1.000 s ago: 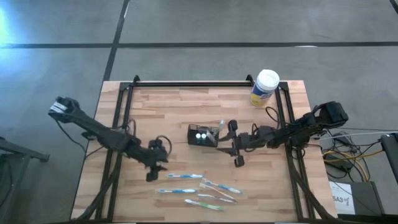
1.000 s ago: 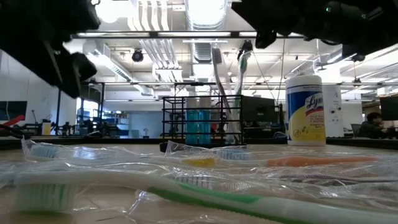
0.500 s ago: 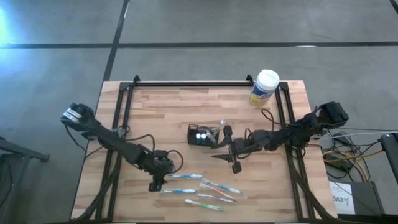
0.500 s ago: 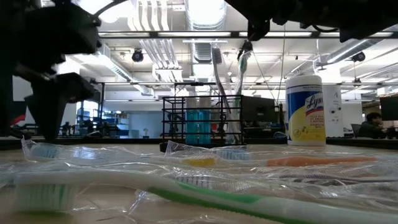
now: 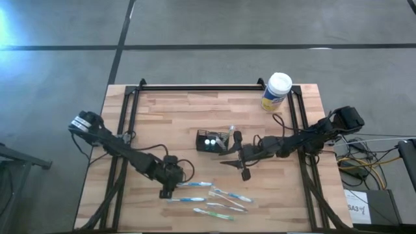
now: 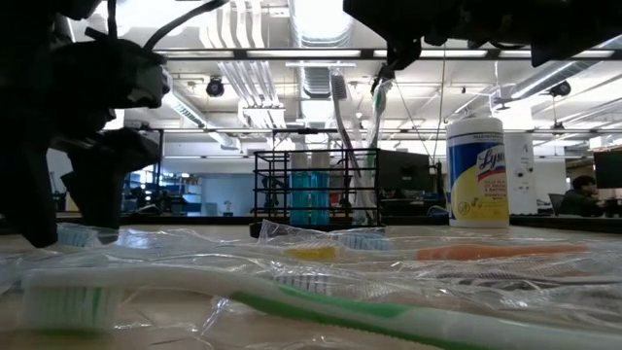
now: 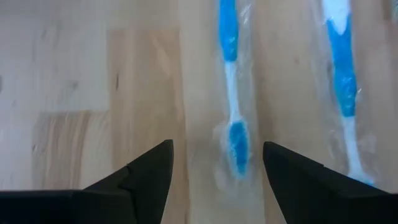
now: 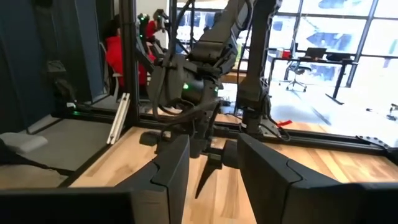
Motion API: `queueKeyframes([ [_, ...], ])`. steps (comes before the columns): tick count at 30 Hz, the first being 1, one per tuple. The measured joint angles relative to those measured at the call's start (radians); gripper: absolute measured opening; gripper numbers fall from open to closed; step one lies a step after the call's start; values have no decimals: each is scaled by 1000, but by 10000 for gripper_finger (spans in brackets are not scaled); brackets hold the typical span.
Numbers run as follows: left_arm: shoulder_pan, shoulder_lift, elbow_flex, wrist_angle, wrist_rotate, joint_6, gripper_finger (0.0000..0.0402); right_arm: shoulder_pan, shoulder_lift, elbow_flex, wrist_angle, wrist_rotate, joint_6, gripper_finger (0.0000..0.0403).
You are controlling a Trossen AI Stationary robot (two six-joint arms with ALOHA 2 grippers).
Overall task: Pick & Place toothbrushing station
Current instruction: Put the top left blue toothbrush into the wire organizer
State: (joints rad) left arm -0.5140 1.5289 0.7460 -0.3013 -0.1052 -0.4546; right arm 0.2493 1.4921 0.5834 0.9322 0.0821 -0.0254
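The left gripper [image 7: 214, 165], jaws wide and empty, straddles a blue toothbrush [image 7: 231, 93] lengthwise near the worktop's front edge (right gripper [image 5: 242, 162] seemingly half-open, empty).

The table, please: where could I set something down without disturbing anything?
Bare wood lies along the far rail, left of the yellow canister, and left of the black mesh holder. It is crowded around the wrapped toothbrushes, where the left tool hovers.

- Left arm [image 5: 123, 155]: dark, slim links, a white-marked joint at its far-left end, black cable looping near the wrist.
- Right arm [image 5: 305, 138]: dark, with looping black cables.
- Left tool [image 7: 214, 177]: two black wedge-shaped fingers.
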Motion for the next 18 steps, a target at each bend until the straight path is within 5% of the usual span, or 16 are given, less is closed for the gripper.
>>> queueKeyframes([
  [8,2,17,0,10,-28,12,208,2,0,-1,-2,0,0,128],
  [18,2,-2,11,-23,-25,43,17,4,0,-1,-15,-2,26,127],
])
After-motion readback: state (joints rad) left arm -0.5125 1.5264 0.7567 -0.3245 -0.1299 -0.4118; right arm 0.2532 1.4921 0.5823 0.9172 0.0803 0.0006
